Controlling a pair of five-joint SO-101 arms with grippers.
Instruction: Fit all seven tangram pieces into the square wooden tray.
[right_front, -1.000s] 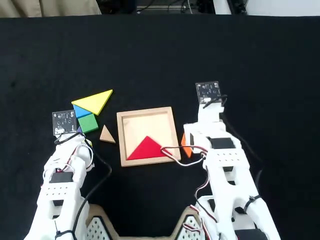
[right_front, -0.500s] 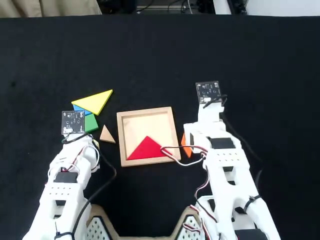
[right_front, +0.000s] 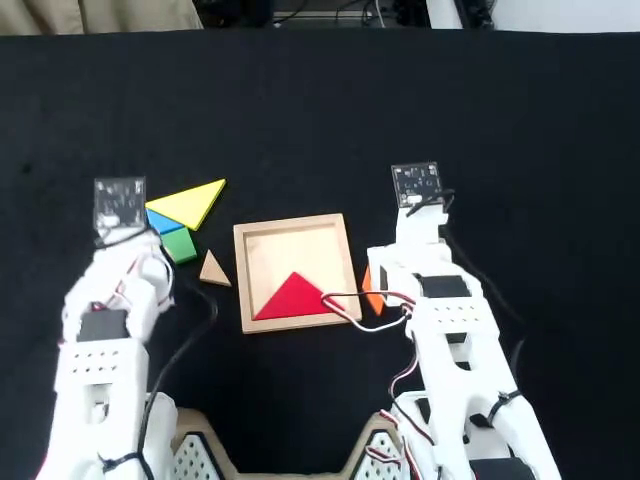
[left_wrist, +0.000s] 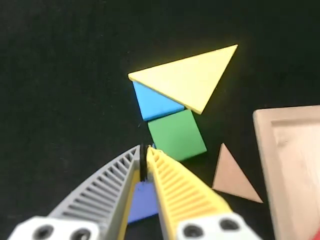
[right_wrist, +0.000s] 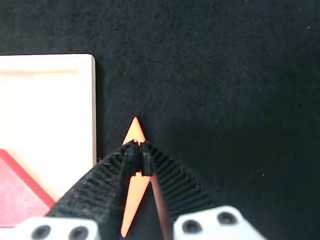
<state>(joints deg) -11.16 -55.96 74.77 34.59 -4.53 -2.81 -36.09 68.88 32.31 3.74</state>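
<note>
**Six pieces outside the tray, both jaws closed: risks noted**

High view. The square wooden tray (right_front: 290, 221) holds one piece, the red triangle (right_front: 293, 298), lying against its near rim. The yellow triangle (right_front: 190, 203), light blue piece (right_front: 160, 221) and green square (right_front: 181, 247) sit touching in a cluster to the left of the tray. The tan triangle (right_front: 212, 270) lies alone between cluster and tray. The orange piece (right_front: 370, 290) is just beside the tray's right rim, partly under the right arm. We judge the task barely begun.

Left wrist view. The left gripper (left_wrist: 145, 155) hovers near a corner of the green square, jaws pressed together at the tips. A darker blue piece (left_wrist: 142, 200) lies under the fingers; we cannot tell whether they touch it. Risk: coming down closed, the tips would shove the green square and scatter the touching cluster. These flat pieces offer little edge, so a shallow pinch could slip.

Right wrist view. The right gripper (right_wrist: 138, 152) sits over the orange piece, jaws closed tip to tip, with nothing pinched between them as far as we see. Risk: a closed jaw can only push, and a thin piece pushed toward the tray would likely jam against the raised rim or ride up onto it. A piece dropped in askew could also nudge the red triangle off its rim and cost room for the rest.
</note>
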